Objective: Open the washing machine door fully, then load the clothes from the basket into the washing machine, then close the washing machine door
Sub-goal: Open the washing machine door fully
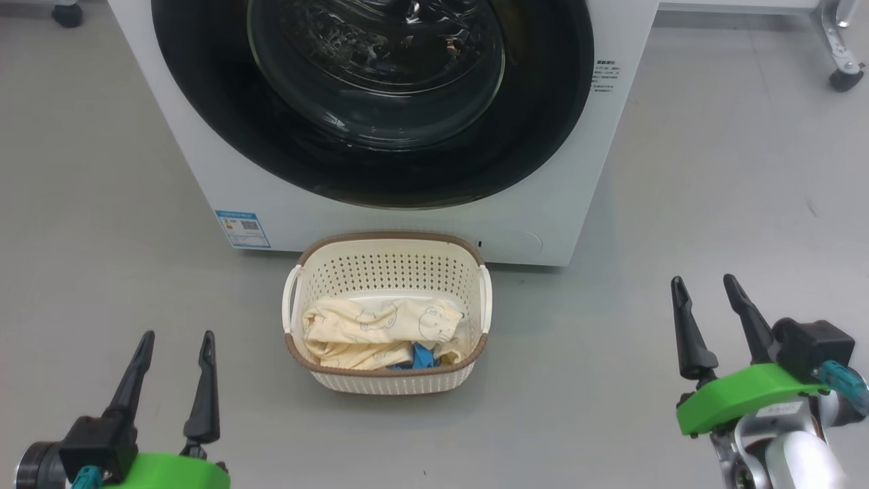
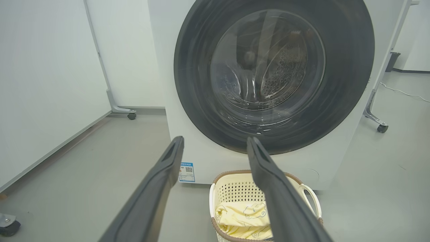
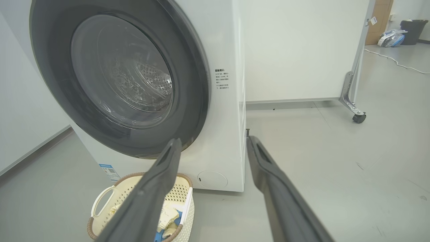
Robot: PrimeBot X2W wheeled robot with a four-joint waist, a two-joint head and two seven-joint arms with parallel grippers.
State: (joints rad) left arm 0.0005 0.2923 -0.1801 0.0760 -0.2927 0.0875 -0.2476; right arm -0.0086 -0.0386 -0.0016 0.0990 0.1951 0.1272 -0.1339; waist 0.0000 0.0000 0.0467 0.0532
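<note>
The white washing machine (image 1: 434, 231) stands ahead with its round black-rimmed door (image 1: 204, 122) flush against the front. On the floor just before it sits the cream basket (image 1: 387, 261), holding pale yellow clothes (image 1: 380, 329) with bear outlines and a bit of blue fabric (image 1: 422, 356). My left gripper (image 1: 178, 339) hangs open at the lower left, well away from the basket. Over at the lower right my right gripper (image 1: 706, 282) is open too, empty. In the wrist views the door (image 2: 195, 67) (image 3: 50, 67) and the basket (image 2: 235, 178) (image 3: 134, 179) lie beyond the spread fingers.
A blue label (image 1: 242, 228) is low on the washer's front left. White partition panels on castor feet (image 2: 131, 115) (image 3: 358, 117) flank the machine. Grey floor spreads on both sides of the basket. A cable (image 3: 389, 58) and a dark bin (image 3: 411, 30) lie far right.
</note>
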